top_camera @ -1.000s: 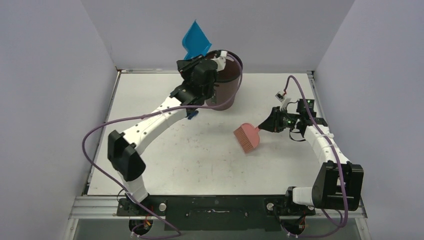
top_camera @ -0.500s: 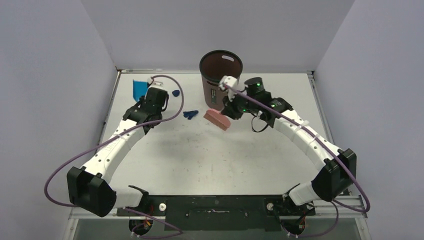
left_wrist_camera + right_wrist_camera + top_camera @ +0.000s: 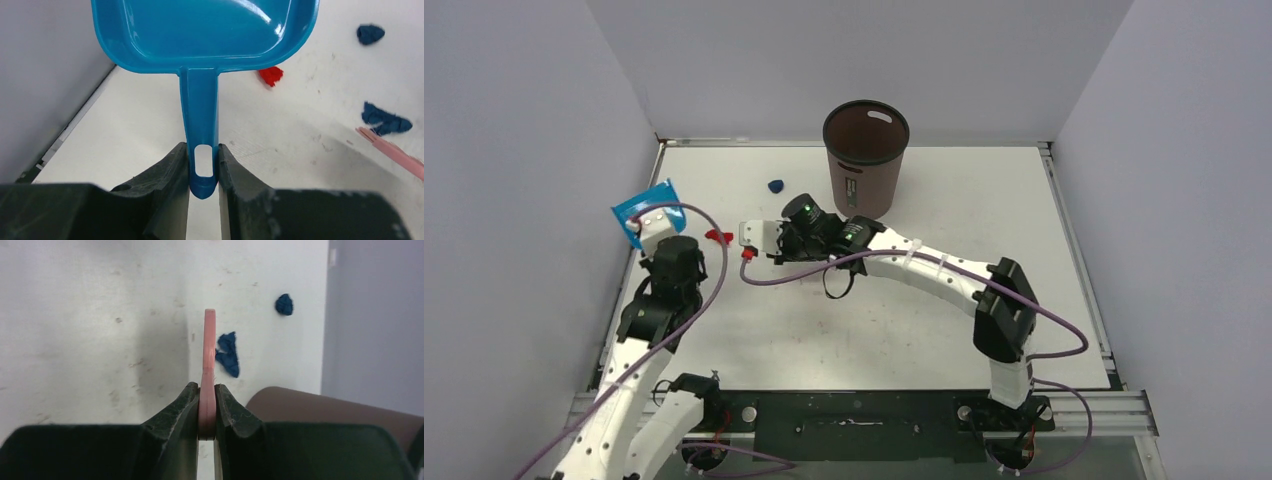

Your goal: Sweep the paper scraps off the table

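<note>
White table point(image 3: 944, 300), faint scuffs all over, thin metal edge, pale grey walls point(image 3: 524, 150) on 3 sides. Brown bin point(image 3: 865, 170) stands at the back; it has a small dark label point(image 3: 851, 186), too tiny to read.

Left gripper point(image 3: 202, 172) is clamped on the blue dustpan point(image 3: 200, 35) handle, over by the left edge. Right gripper point(image 3: 207, 412) pinches the pink brush point(image 3: 208, 350), seen edge-on.

Red scrap point(image 3: 270, 76) sits near the pan, dark blue scrap point(image 3: 228, 356) just beside the brush. Another blue scrap point(image 3: 775, 186) is further back, left of the bin.
</note>
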Robot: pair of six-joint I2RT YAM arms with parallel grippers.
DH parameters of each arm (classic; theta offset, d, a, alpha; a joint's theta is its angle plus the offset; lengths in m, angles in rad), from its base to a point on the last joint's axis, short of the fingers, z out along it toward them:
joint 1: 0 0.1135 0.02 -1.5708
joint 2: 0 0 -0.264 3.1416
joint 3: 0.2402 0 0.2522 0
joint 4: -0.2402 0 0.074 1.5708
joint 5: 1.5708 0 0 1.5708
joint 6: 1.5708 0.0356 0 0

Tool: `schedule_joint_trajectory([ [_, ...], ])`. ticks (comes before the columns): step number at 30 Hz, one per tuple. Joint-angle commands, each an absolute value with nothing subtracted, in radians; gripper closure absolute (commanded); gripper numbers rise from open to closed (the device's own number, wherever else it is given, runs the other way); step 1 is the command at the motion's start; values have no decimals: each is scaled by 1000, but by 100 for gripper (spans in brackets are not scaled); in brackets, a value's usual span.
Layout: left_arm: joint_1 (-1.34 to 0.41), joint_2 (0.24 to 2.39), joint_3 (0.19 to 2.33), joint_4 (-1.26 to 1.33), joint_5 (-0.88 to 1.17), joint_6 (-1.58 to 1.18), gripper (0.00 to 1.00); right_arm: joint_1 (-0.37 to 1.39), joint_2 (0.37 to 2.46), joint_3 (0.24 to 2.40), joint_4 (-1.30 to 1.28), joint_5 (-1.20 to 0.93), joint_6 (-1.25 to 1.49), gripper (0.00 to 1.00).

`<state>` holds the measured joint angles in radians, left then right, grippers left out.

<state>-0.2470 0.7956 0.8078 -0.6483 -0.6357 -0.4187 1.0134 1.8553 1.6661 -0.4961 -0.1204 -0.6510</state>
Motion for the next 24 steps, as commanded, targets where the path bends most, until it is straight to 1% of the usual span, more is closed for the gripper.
schedule_joint_trajectory([
  [1,-208,622,736,-579,-744,-528,100,1006,1947,1784,-306,53,-865,95],
  [4,-207,562,722,-591,-818,-554,100,990,2025,1811,-192,47,-957,95],
  [7,-206,535,723,-608,-849,-590,100,963,2107,1842,-81,24,-1016,95],
  [11,-206,500,710,-595,-831,-601,100,917,2199,1840,83,6,-1101,95],
  [13,-206,491,700,-572,-799,-589,100,885,2231,1830,168,-49,-1121,95],
  [16,-205,500,701,-569,-784,-582,100,838,2306,1910,183,-96,-1119,95],
  [20,-204,506,697,-556,-758,-571,100,808,2381,1961,245,-118,-1168,95],
  [24,-204,506,694,-545,-747,-560,100,796,2445,2025,224,-167,-1193,95],
])
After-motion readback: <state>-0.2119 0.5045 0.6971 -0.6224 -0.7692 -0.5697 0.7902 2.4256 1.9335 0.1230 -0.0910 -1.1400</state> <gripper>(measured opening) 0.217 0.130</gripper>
